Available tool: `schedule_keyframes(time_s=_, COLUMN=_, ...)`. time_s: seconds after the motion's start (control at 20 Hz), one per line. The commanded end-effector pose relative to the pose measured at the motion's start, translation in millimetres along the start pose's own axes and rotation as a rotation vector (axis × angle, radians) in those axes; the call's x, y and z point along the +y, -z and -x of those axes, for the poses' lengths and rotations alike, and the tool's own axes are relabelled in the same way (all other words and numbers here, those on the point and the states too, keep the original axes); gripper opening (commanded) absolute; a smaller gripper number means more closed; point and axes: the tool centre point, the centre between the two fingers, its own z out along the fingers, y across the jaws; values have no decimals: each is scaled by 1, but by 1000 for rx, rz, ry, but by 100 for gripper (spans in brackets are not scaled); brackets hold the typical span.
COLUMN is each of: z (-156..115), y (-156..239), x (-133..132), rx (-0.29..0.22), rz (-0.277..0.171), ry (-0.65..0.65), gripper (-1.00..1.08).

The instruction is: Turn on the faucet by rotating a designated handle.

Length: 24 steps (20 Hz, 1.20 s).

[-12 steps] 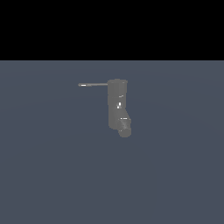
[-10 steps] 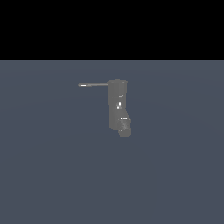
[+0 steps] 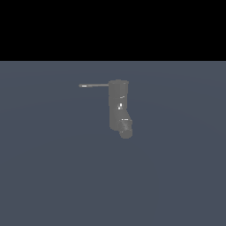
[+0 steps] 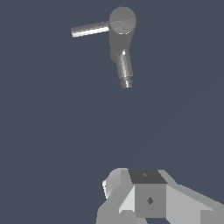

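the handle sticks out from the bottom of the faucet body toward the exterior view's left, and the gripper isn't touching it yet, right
Not quite. In the exterior view the handle sticks out from the top of the faucet body, not the bottom. It does point toward that view's left, and the wrist view shows the gripper well clear of it.

- Both renders are dim, flat and evenly lit, with no cast shadows.
- Small bright glints sit on the faucet [image 3: 118, 106] and handle [image 3: 93, 85] tip.
- Edges look coarse and pixelated.

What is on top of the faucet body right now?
Nothing rests on the faucet: its flat round cap is bare. The handle sticks out sideways just below it. The gripper is apart.
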Motion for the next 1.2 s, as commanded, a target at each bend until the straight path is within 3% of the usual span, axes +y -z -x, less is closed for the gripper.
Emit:
schedule_keyframes(time_s=0.0, z=-3, y=-5, x=-6, rx=0, rz=-1, ry=-26, gripper=-100)
schedule_keyframes(time_s=0.5, z=-28, y=-38, x=-45, rx=2, rz=-5, ry=-199, gripper=-100)
schedule_keyframes(time_s=1.15, z=-81, y=-90, x=-96, rx=5, rz=-14, ry=-470, gripper=-100)
